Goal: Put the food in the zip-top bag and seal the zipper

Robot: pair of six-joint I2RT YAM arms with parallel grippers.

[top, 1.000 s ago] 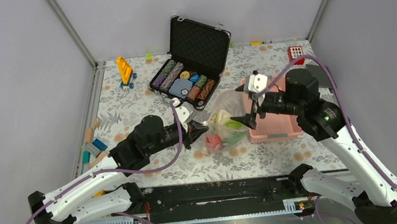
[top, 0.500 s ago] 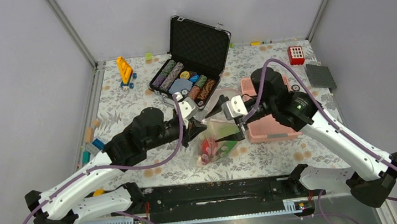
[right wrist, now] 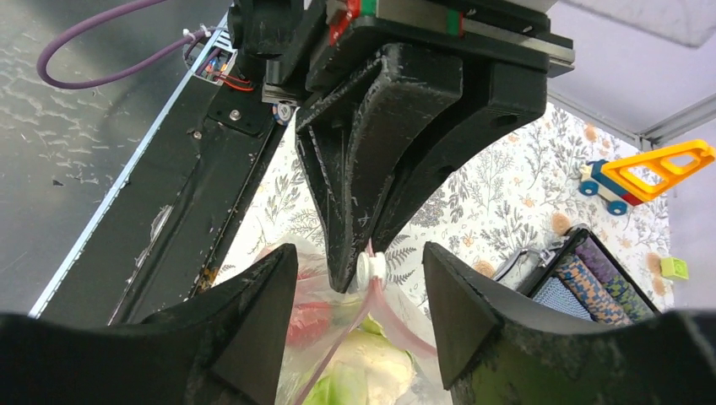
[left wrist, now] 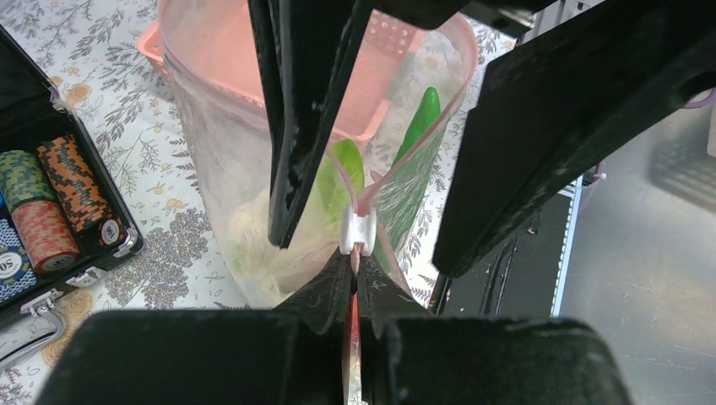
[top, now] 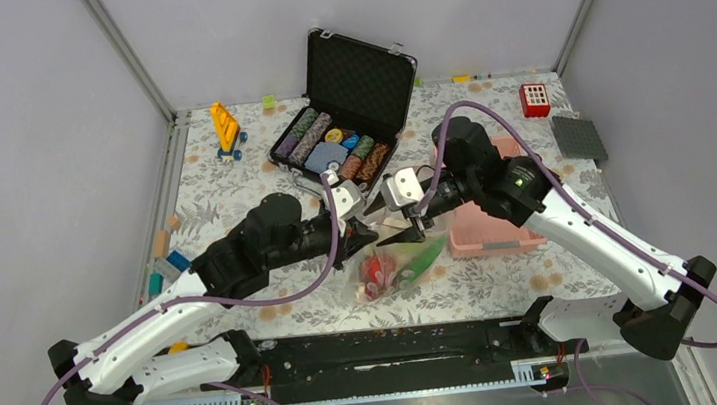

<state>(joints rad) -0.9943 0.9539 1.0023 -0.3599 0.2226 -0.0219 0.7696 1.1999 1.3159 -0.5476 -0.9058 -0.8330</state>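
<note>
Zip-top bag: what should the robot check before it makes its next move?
1. Food: red toy fruit and long green toy vegetable lie inside the clear floppy plastic zip-top bag: ok.
2. Anchor: left end effector is shut on the thin pale-pink zipper strip: ok.
3. Aim: small white plastic slider sits between the fingers of the right end effector: ok.
4. Grip: right end effector closed on slider: not ok, fingers apart.
5. Seal: not ok, strip splits open past the slider.
6. All food in: cannot tell.
</note>
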